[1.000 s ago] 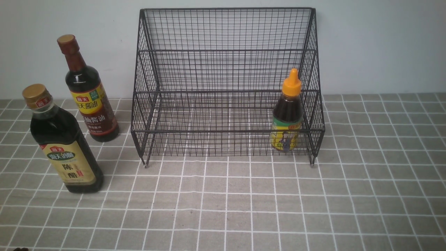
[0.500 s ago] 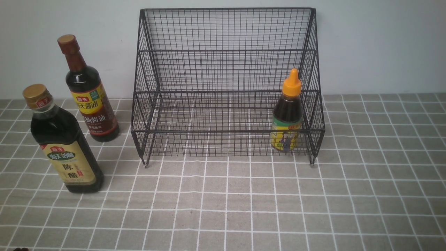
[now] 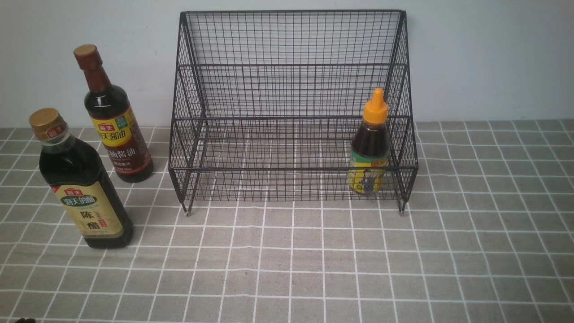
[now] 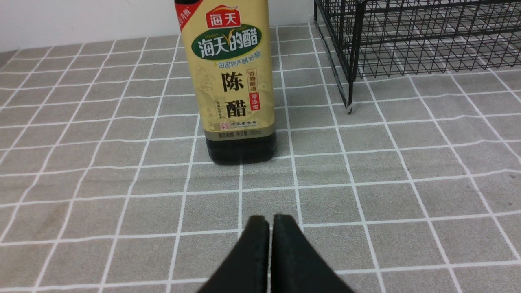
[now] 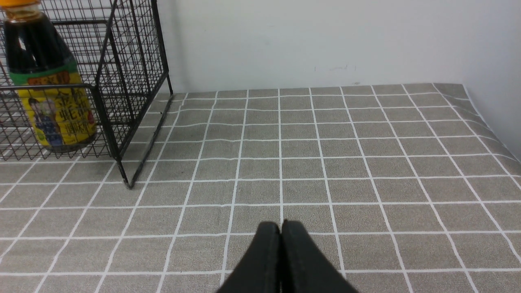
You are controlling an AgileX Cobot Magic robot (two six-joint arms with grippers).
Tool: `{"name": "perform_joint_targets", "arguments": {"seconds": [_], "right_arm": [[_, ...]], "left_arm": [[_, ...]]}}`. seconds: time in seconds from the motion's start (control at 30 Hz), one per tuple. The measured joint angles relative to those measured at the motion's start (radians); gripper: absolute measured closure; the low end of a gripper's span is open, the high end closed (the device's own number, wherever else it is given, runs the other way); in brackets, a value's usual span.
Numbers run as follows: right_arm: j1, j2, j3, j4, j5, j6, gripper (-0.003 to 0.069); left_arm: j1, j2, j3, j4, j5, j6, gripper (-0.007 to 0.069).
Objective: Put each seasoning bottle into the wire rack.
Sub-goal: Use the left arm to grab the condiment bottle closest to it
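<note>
The black wire rack (image 3: 291, 67) stands at the back middle of the table. The small orange-nozzle bottle (image 3: 370, 148) stands upright in its lower tier at the right end; it also shows in the right wrist view (image 5: 49, 85). The wide gold-capped bottle (image 3: 80, 184) stands on the cloth at the front left. The tall slim brown-capped bottle (image 3: 114, 121) stands behind it, left of the rack. My left gripper (image 4: 270, 221) is shut and empty, a short way in front of the gold-capped bottle (image 4: 234, 77). My right gripper (image 5: 281, 226) is shut and empty over the cloth, right of the rack (image 5: 122, 73).
A grey checked cloth (image 3: 314, 260) covers the table. A pale wall (image 3: 493, 54) stands close behind the rack. In the right wrist view the cloth ends at a wall on the far right (image 5: 500, 61).
</note>
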Motion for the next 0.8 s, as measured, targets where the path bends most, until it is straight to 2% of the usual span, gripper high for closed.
{"name": "perform_joint_targets", "arguments": {"seconds": [0.07,0.13,0.23,0.53,0.63,0.8], "right_arm": [[0.0,0.0,0.0,0.0,0.0,0.0,0.0671],[0.0,0.0,0.0,0.0,0.0,0.0,0.0671],[0.0,0.0,0.0,0.0,0.0,-0.001,0.0671],[0.0,0.0,0.0,0.0,0.0,-0.005,0.0671],[0.0,0.0,0.0,0.0,0.0,-0.005,0.0671],[0.0,0.0,0.0,0.0,0.0,-0.005,0.0671]], "left_arm": [[0.0,0.0,0.0,-0.047,-0.049,-0.039,0.0631],[0.0,0.0,0.0,-0.151,-0.161,-0.117,0.0631],[0.0,0.0,0.0,-0.229,-0.262,-0.15,0.0631],[0.0,0.0,0.0,-0.259,-0.631,-0.147,0.0631],[0.0,0.006,-0.038,-0.263,-0.643,-0.103,0.0631],[0.0,0.126,-0.188,-0.263,-0.513,0.024,0.0631]]}}
